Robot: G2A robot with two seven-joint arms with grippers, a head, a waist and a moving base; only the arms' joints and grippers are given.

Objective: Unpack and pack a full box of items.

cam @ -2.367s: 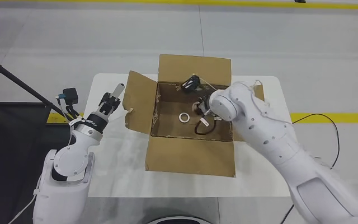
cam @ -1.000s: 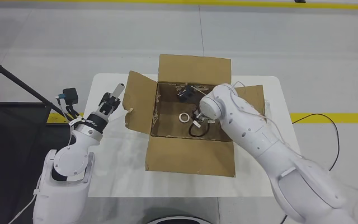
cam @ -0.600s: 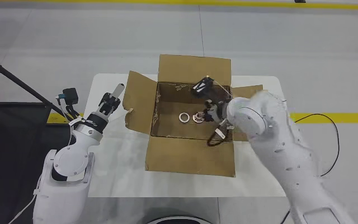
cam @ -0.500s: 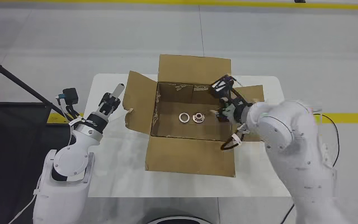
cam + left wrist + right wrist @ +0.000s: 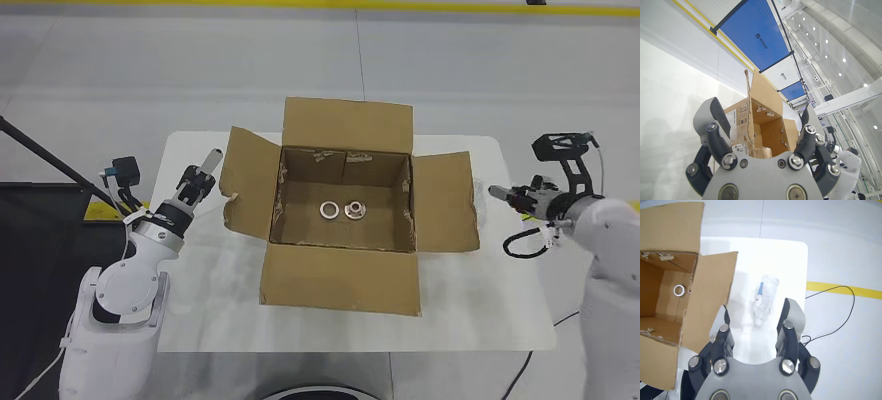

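Cardboard box (image 5: 340, 282) stands open-flapped at the centre of the table (image 5: 215, 300); a white ring (image 5: 328, 210) and a small round part (image 5: 354, 210) lie inside. A clear bottle (image 5: 765, 294) lies beside the right flap. Right gripper (image 5: 500, 191) gapes wide, empty, near the bottle; left gripper (image 5: 203, 172), even wider, sits left of the box.

I work in a big industrial test hall: a pale grey smooth floor (image 5: 480, 70) with yellow painted lines (image 5: 866, 293), a high white arched ceiling (image 5: 848, 28) with round spotlights (image 5: 844, 60), and blue perforated wall panels (image 5: 757, 37).
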